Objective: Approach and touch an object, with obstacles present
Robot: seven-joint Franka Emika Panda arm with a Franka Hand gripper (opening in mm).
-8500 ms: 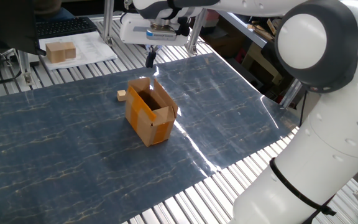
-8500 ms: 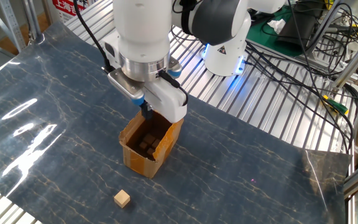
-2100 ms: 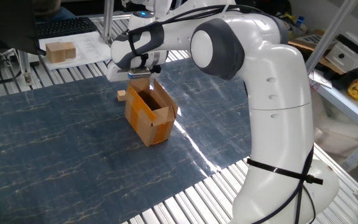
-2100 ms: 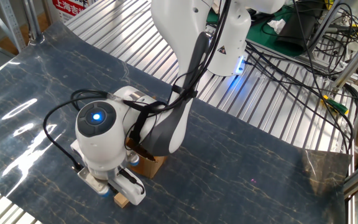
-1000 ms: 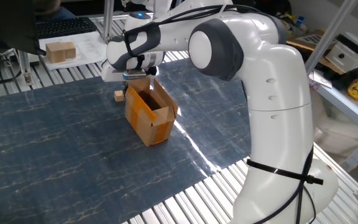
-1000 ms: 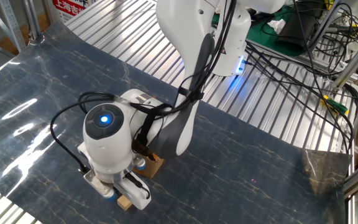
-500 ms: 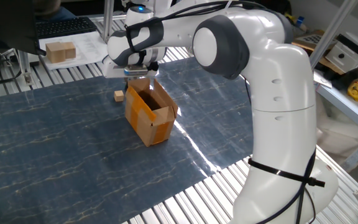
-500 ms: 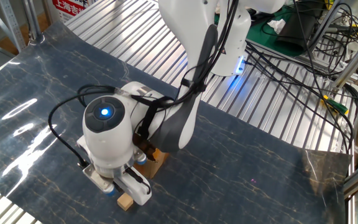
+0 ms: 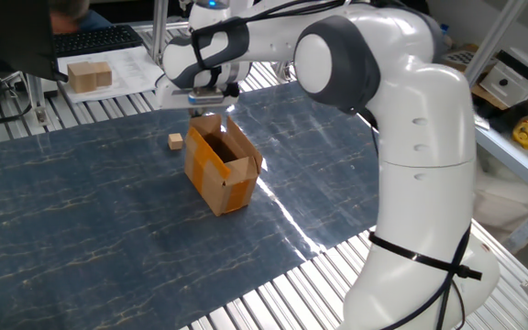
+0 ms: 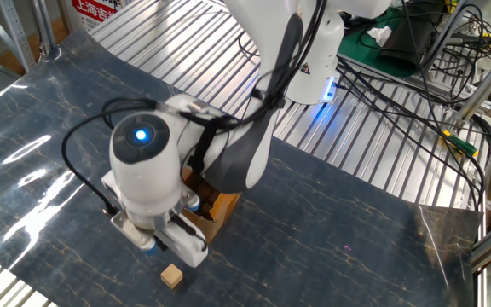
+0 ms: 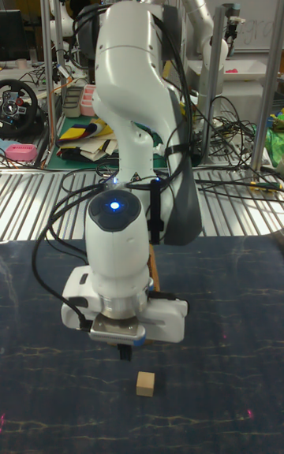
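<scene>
The object, a tiny tan wooden cube [image 9: 176,140] [image 10: 172,275] [image 11: 145,384], lies on the blue mat just left of the obstacle, an orange-brown cardboard box [image 9: 223,165] [image 10: 217,210] with open top flaps. My gripper [image 11: 125,352] hangs a short way above the cube and slightly to one side, not touching it. Its dark fingertips sit together in a narrow point with nothing between them. In one fixed view the white hand [image 9: 193,92] [image 10: 158,240] hides the fingers and part of the box.
A larger tan block [image 9: 88,76] rests on white paper beside a keyboard [image 9: 94,39] at the far left. The blue mat [image 9: 81,229] covers a slatted metal table. Cables [image 10: 416,94] trail at the back right.
The hand has lifted up and off the cube, which now shows fully in the views. The cube sits slightly farther left than two seconds ago. The box has not moved.
</scene>
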